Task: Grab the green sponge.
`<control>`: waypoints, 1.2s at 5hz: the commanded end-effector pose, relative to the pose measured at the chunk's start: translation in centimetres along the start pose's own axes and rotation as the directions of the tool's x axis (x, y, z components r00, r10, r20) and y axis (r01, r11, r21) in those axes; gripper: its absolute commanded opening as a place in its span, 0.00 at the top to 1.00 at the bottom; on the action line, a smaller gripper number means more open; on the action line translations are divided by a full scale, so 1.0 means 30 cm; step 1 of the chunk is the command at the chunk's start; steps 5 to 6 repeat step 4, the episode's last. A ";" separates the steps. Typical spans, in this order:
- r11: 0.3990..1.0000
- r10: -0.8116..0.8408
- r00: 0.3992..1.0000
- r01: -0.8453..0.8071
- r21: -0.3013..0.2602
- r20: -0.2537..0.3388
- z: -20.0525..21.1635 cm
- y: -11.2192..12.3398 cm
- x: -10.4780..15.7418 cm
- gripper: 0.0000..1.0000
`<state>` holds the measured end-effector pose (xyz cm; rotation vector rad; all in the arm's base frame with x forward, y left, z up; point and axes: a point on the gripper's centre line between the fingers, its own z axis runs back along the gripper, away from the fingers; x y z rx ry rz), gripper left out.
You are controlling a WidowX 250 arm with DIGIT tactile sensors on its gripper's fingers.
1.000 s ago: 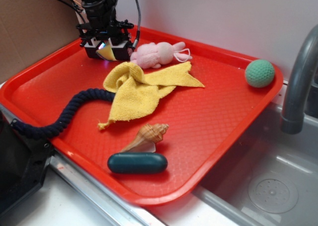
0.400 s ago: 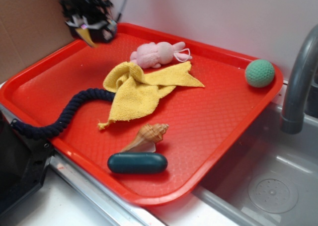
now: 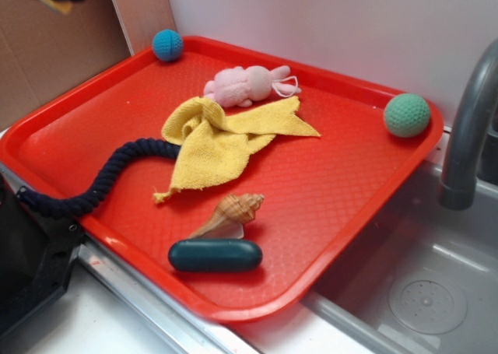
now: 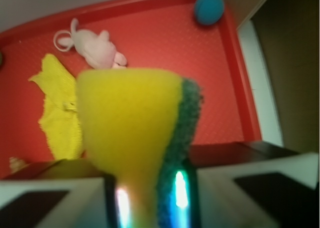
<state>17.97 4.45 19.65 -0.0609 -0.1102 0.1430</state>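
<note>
High above the red plastic tray's (image 3: 327,191) far-left corner, the gripper (image 4: 150,198) is clenched on the yellow foam sponge with a dark green scouring face (image 4: 135,133) — pinched narrow at the jaws, flaring wide beyond them, the green layer thin along its right edge in the wrist view. In the exterior view only a yellow sliver shows at the top-left edge. Below on the tray lie a blue ball (image 3: 167,45), a pink plush toy (image 3: 245,84) and a crumpled yellow cloth (image 3: 218,140) — all apart from the sponge.
</note>
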 end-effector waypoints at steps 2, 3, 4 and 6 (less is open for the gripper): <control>0.991 -0.132 0.990 0.132 0.020 0.038 0.115 -0.148 0.011 1.00; 0.992 -0.127 0.992 0.127 -0.001 0.023 0.090 -0.138 0.020 1.00; 0.994 -0.109 0.994 0.109 -0.001 0.002 0.064 -0.124 0.024 1.00; 0.994 -0.109 0.994 0.109 -0.001 0.002 0.064 -0.124 0.024 1.00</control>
